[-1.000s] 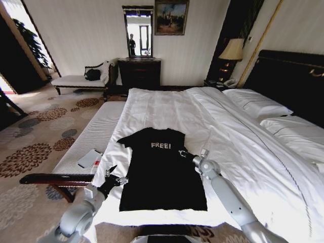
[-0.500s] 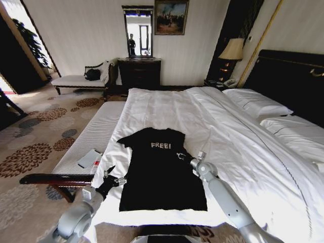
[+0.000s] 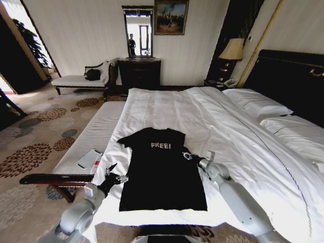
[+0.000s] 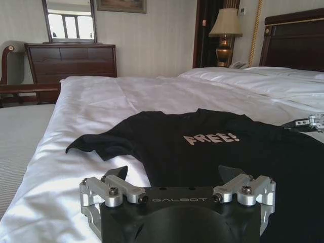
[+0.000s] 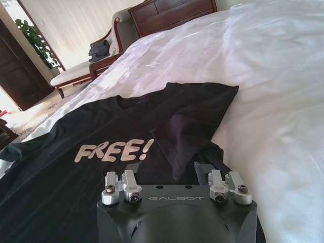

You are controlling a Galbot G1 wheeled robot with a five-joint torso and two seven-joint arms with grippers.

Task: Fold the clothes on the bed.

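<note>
The T-shirt point(image 3: 161, 169) is soft and light; its side edges should be pinched by the spread, empty left gripper point(image 3: 112, 174) and right gripper point(image 3: 188, 156)

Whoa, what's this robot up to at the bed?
A two-armed robot is working on a black T-shirt spread flat, except for its right sleeve, on the white bed. Its left gripper, fingers open, sits at the shirt's left edge about midway down. Its right gripper, also open, is at the right sleeve, which lies folded in over the shirt.
</note>
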